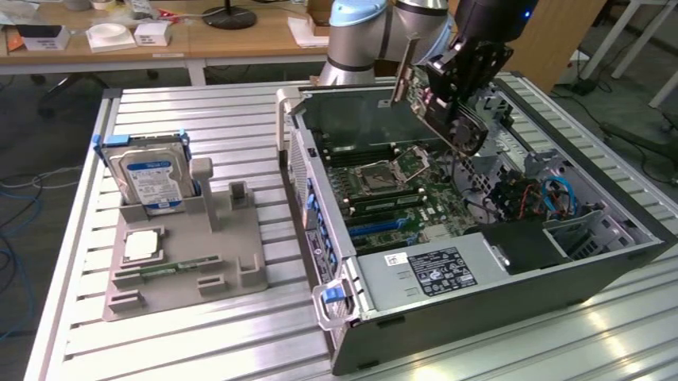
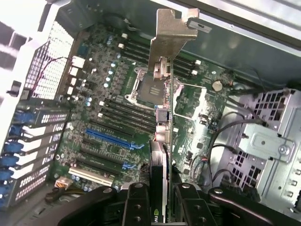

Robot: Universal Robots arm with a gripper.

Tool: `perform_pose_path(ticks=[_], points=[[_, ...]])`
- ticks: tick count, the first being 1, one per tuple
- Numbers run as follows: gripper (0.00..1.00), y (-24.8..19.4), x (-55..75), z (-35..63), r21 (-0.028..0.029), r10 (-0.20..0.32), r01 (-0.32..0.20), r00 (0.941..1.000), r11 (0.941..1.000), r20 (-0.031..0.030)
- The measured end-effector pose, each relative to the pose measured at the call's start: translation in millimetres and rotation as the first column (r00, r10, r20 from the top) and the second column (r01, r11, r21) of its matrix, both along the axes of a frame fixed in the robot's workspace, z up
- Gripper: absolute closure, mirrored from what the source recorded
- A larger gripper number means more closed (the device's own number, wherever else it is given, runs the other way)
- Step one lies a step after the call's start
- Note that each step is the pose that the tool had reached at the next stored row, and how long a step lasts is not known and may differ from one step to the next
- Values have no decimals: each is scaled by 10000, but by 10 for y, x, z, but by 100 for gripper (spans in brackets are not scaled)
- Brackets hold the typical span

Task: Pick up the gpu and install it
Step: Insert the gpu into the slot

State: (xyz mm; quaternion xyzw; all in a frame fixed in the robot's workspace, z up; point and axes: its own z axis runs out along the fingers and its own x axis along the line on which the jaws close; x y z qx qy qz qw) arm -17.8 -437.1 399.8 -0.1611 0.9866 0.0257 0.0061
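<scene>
The gpu (image 1: 445, 119), a thin dark card with a silvery end bracket (image 1: 406, 70), hangs tilted above the open computer case (image 1: 593, 262). My gripper (image 1: 458, 107) is shut on it, over the motherboard (image 1: 392, 186). In the wrist view the gpu (image 2: 159, 160) shows edge-on between my black fingers (image 2: 136, 202), its bracket (image 2: 169, 42) pointing away toward the case's far wall. My gripper (image 2: 160, 200) holds it above the board, apart from the blue expansion slot (image 2: 110, 140) and the black slots beside it.
A grey fixture (image 1: 190, 262) on the exterior view's left holds an upright hard drive (image 1: 152, 178), a CPU (image 1: 141, 244) and a memory stick (image 1: 180, 268). Inside the case sit a power supply (image 1: 445, 270), cables (image 1: 551, 198) and a metal drive cage (image 2: 268, 141).
</scene>
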Motion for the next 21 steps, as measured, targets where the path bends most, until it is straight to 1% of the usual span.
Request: perform_pose_path(ticks=[6,10,16,21], points=[[73,-4,0,-5,0,614,-614,9981,9981,0],[73,-6,0,-7,1,1054,-1054,9944,9944,0],[73,-6,0,-9,0,1785,-1785,9839,9839,0],[73,-7,0,-12,0,2324,-2324,9726,9726,0]])
